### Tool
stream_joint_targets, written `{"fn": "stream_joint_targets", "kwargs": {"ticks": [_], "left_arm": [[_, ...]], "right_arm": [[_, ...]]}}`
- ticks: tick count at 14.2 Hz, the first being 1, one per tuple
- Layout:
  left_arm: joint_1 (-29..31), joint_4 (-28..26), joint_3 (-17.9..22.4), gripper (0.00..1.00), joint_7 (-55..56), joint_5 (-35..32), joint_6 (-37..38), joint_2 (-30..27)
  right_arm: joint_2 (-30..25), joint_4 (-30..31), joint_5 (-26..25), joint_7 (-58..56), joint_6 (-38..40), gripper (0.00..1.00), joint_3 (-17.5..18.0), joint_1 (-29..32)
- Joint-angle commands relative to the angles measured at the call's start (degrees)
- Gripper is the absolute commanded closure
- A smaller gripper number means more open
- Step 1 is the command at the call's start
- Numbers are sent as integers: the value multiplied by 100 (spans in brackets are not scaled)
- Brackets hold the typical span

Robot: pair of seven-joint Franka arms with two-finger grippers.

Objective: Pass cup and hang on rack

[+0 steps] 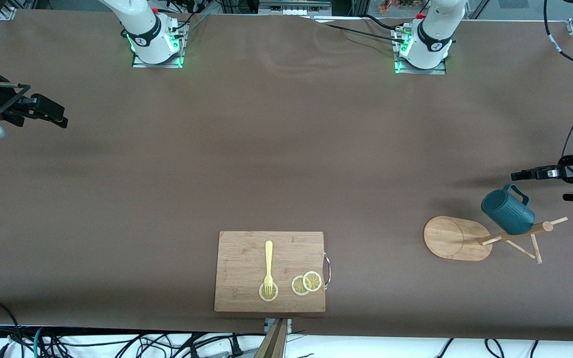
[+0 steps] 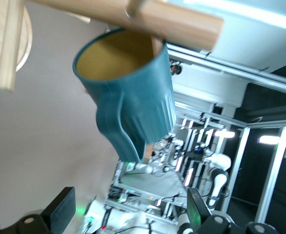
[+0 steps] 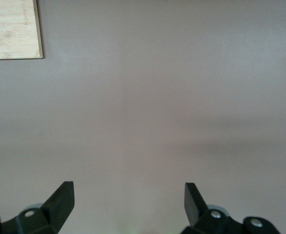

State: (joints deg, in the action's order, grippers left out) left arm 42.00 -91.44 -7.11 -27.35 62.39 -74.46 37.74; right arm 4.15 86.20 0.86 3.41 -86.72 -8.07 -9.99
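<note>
- Nearest the front camera, a cutting board point(image 1: 270, 271) lies close to the worktop's point(image 1: 286, 164) near edge, carrying a yellow fork point(image 1: 268, 266) and lemon slices point(image 1: 307, 283); a metal handle sits on the side toward the left arm's end.
- Farther from the camera and toward the left arm's end stands the rack point(image 1: 485, 238), its oval base flat on the worktop, its post and pegs reaching up.
- The cup point(image 1: 508, 212) hangs on a rack peg, mouth tilted down toward the base, handle uppermost; the left wrist view shows a peg passing into the cup's open mouth.
- The left tool point(image 1: 523, 175) hovers just beside the cup's handle near the worktop's end edge, fingers spread, holding nothing and touching nothing.
- The middle of the worktop is bare brown surface.
- The right arm waits; the right tool point(image 1: 60, 119) hangs over the worktop's other end, fingers point(image 3: 60, 200) wide apart and unladen.
</note>
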Motion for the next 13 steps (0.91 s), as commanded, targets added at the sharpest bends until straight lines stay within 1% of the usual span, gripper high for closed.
{"fn": "stream_joint_targets", "kwargs": {"ticks": [1, 5, 7, 11, 13], "left_arm": [[27, -41, 60, 0, -25, -524, 230, -381], [-77, -41, 60, 0, 80, -1447, 310, -987], [-358, 64, 60, 0, 430, -1860, 301, -1391], [-1323, 564, 69, 0, 1011, -3010, 266, -1919], [-1868, 767, 69, 0, 1214, -3599, 47, -2112]], "right_arm": [[-2, -42, 2, 2, 6, 0, 16, -3], [-2, -42, -7, 2, 6, 0, 16, -3], [-2, -42, -7, 2, -3, 0, 16, -12], [-2, -51, -7, 2, 6, 0, 7, -3], [-2, -42, -7, 2, 6, 0, 16, -3]]}}
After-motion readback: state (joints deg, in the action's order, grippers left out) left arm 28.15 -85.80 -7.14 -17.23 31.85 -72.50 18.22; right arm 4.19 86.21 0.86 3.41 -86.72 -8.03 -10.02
